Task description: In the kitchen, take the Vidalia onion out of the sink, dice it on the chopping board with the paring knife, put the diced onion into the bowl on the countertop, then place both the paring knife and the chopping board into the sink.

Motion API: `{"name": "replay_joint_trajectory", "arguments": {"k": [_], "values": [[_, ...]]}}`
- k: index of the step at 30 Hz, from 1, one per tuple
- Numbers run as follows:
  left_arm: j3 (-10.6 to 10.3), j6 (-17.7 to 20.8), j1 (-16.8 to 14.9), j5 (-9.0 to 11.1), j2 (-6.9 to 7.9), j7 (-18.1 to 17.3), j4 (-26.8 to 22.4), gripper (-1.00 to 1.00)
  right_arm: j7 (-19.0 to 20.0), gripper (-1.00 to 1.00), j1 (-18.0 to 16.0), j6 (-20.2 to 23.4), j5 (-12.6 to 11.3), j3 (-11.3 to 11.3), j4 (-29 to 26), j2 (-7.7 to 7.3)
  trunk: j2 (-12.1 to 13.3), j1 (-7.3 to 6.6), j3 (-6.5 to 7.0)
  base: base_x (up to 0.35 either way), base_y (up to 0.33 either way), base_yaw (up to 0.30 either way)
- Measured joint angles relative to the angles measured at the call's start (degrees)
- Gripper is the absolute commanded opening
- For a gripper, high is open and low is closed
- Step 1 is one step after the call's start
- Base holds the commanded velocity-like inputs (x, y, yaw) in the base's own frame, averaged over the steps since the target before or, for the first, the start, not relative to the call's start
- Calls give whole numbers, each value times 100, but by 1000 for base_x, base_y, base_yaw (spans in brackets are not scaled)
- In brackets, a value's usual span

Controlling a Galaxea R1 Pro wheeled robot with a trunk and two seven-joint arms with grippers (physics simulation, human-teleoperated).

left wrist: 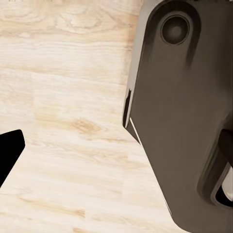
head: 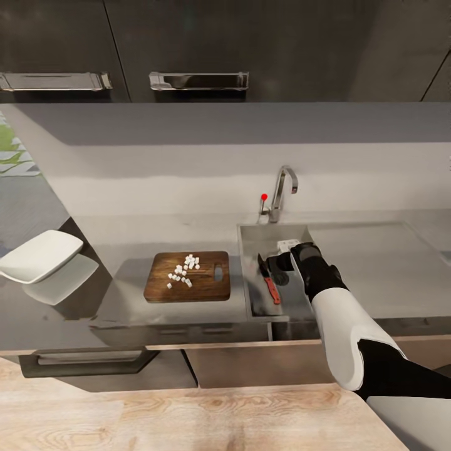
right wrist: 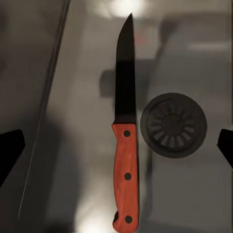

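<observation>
The paring knife (head: 269,283) lies flat on the sink (head: 254,238) floor, red handle toward me; in the right wrist view the knife (right wrist: 125,145) rests beside the round drain (right wrist: 174,125). My right gripper (head: 285,254) hangs open just above it, fingertips (right wrist: 10,148) wide apart and holding nothing. The chopping board (head: 203,289) sits on the countertop (head: 376,263) left of the sink, with white diced Vidalia onion (head: 183,270) scattered on it. The white bowl (head: 39,255) stands far left. My left gripper's fingertip (left wrist: 9,148) hovers over wood floor, open.
A chrome faucet (head: 283,186) with a red knob (head: 264,196) rises behind the basin. The drainboard (head: 369,250) stretches right of the sink. Dark upper cabinets (head: 200,80) hang overhead. The robot's dark base (left wrist: 184,116) fills part of the left wrist view.
</observation>
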Motion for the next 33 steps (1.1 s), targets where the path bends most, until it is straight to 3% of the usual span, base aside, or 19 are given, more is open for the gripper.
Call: {"name": "replay_joint_trajectory", "arguments": {"k": [22,33], "values": [[-2,0,0,-1,-5,0,0,100,0,100,0,-6,0,-4,-13,-19,0,0,199,-3,0,0],[-2,0,0,-1,-8,-1,0,100,-1,100,0,-9,-1,-9,-13,-38,0,1,299,-163,0,0]]}}
